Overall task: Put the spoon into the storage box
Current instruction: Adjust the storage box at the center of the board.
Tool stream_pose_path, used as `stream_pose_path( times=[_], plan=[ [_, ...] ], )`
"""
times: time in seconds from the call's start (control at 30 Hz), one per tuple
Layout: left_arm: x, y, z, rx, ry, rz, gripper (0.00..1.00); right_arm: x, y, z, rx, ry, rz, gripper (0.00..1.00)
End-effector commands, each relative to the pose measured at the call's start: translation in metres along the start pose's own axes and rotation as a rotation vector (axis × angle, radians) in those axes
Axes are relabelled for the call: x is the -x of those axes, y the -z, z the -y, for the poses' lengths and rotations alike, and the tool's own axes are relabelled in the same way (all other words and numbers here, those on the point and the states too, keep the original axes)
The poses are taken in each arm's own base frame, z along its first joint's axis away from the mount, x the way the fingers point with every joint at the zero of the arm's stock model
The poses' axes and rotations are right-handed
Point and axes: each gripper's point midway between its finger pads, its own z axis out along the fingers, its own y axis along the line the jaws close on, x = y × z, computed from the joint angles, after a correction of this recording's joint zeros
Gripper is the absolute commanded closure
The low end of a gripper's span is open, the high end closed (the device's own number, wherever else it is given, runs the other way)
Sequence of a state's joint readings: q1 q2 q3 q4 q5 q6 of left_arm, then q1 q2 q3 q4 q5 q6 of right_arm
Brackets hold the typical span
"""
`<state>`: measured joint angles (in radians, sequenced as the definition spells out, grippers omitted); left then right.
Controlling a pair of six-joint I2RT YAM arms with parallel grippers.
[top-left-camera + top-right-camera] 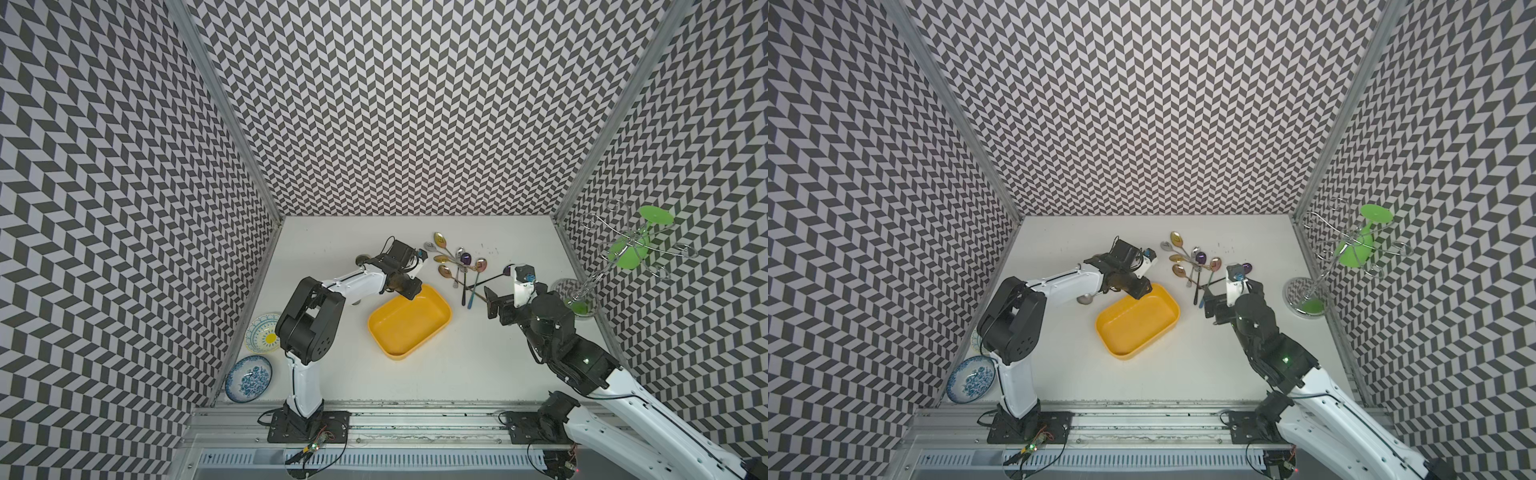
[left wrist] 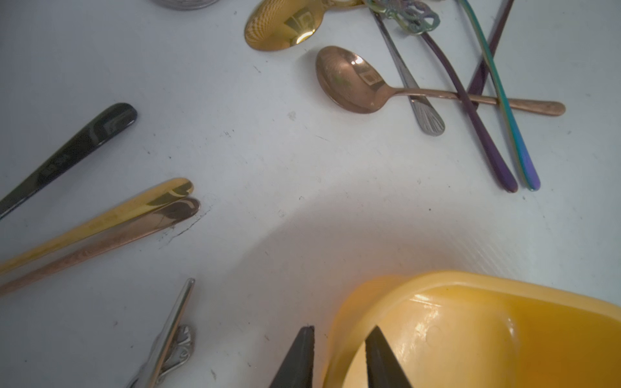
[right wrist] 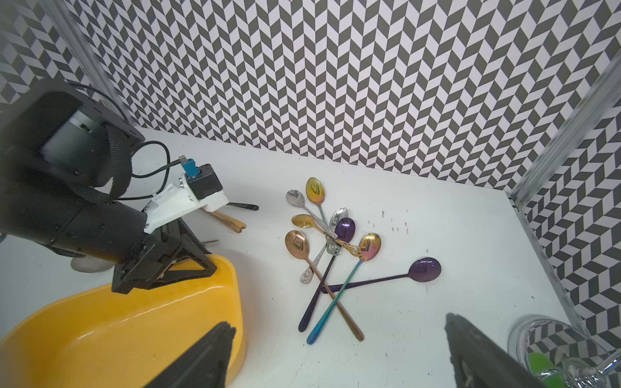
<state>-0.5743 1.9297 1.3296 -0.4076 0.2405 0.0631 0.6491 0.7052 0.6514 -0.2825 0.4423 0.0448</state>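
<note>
Black-and-white chevron walls are set around a scuffed white tabletop (image 1: 478, 365). On it the storage box (image 1: 409, 328), a shallow glossy yellow plastic tub with rounded corners, is laid at an angle between the two arms; no spoon is seen inside it. The spoons (image 1: 457, 266) are heaped just beyond the box's far end. They are thin polished metal, with oval bowls in gold, rose, silver and purple fanned toward the back wall and slim handles crossed over one another. The coming pick is judged to turn on one relation: the long handles of the iridescent teal spoon (image 3: 335, 302) and the dark purple spoon (image 3: 345, 230) are pointed toward the right gripper (image 3: 339, 322). Its jaws are spread wide and empty, and the handle ends lie just ahead between them, so that arm is taken to be the better placed. The left gripper (image 2: 339, 331) is set astride the box's far rim, one finger inside the wall and one outside, with the jaws narrow. Whether the rim is actually pinched cannot be told. A black handle (image 2: 84, 144) and others in gold and copper are seen lying beside the left arm.
</note>
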Motion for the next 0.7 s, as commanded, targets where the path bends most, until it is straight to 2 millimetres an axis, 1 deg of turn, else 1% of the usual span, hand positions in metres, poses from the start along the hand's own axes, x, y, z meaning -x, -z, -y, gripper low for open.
stream_pose_path(
  times=[0.0,0.1,0.17,0.3,0.4,0.53,0.6,0.67],
  plan=[
    [0.008,0.007,0.009,-0.035,0.016,0.004,0.82,0.012,0.002,0.004,-0.013,-0.027,0.063,0.0],
    [0.012,0.013,0.013,-0.05,0.045,0.016,0.95,0.011,0.001,0.003,-0.013,-0.024,0.061,0.0],
    [0.015,0.018,0.017,-0.068,0.07,0.026,1.0,0.011,0.001,0.003,-0.014,-0.025,0.062,0.0],
    [0.021,0.03,0.021,-0.072,0.139,0.051,1.0,0.011,0.001,0.004,-0.016,-0.025,0.064,0.0],
    [0.02,0.038,0.011,0.009,0.253,0.061,1.0,0.011,0.001,0.005,-0.022,-0.026,0.067,0.0],
    [0.02,0.047,0.006,0.048,0.39,0.078,1.0,0.011,0.002,0.006,-0.03,-0.027,0.07,0.0],
    [0.022,0.049,0.005,0.059,0.449,0.087,1.0,0.011,0.002,0.007,-0.034,-0.028,0.071,0.0],
    [0.019,0.046,0.002,0.073,0.513,0.084,1.0,0.011,0.002,0.008,-0.037,-0.027,0.071,0.0]
  ],
)
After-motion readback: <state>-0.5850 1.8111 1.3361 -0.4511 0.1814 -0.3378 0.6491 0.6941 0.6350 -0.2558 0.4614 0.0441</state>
